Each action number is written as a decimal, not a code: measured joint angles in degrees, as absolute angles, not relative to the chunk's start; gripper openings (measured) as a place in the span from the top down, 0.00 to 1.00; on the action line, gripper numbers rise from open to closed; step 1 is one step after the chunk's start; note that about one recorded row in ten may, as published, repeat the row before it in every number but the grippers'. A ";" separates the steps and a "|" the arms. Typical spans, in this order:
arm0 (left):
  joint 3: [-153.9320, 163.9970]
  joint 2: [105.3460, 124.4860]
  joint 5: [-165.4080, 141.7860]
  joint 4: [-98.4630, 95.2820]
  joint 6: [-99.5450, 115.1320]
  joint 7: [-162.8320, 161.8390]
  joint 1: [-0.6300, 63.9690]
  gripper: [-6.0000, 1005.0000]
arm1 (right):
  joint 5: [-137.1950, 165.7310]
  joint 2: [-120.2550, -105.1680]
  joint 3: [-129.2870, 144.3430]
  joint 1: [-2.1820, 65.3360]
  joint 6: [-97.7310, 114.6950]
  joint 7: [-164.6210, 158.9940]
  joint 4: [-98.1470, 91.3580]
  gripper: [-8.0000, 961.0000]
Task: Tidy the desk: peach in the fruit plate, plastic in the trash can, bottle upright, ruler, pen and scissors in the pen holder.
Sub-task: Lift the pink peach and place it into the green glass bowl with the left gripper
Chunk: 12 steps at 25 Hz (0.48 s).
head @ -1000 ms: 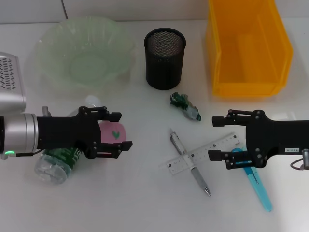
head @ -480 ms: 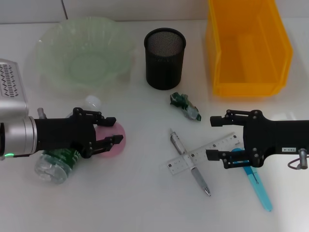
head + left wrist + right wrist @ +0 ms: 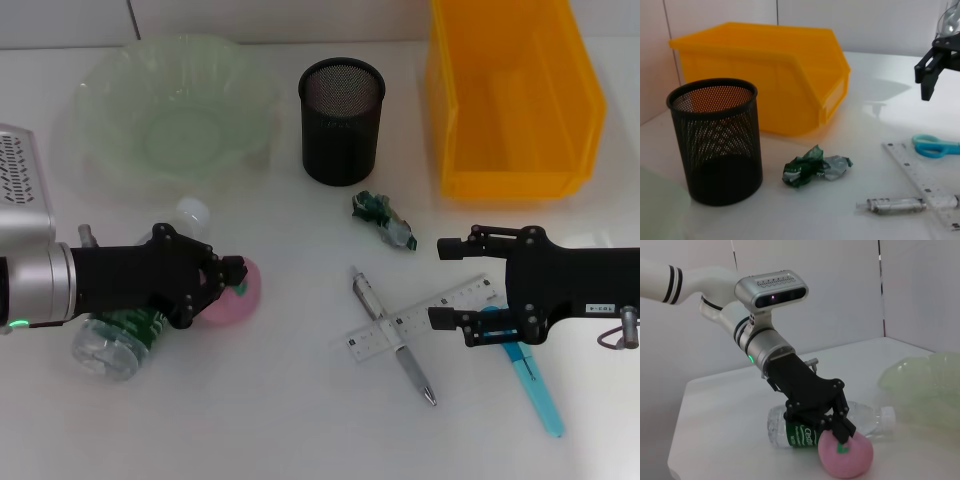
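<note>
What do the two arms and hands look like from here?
Both hands, left hand and right hand, are matte black with thin angular fingers. The left arm has a silver wrist with a green light; the right carries a small white label and a metal ring.

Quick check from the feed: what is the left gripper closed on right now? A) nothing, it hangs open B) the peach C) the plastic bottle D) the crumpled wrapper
B: the left gripper has its fingers pinched on the pink peach, which rests on the table beside the lying bottle.
</note>
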<state>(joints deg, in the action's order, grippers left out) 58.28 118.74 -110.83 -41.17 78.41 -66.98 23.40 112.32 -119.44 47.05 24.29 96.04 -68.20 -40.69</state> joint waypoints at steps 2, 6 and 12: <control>58.26 118.74 -108.61 -41.40 79.99 -66.98 23.04 0.87 | 112.32 -119.44 47.03 24.27 96.05 -68.20 -40.69 0.14; 57.57 118.61 -105.81 -41.67 81.56 -66.72 22.69 0.93 | 112.32 -119.44 47.02 24.12 96.04 -68.20 -40.69 0.14; 56.77 118.62 -100.51 -41.60 82.58 -64.80 22.44 0.96 | 112.32 -119.49 47.02 23.91 95.95 -68.20 -40.69 0.14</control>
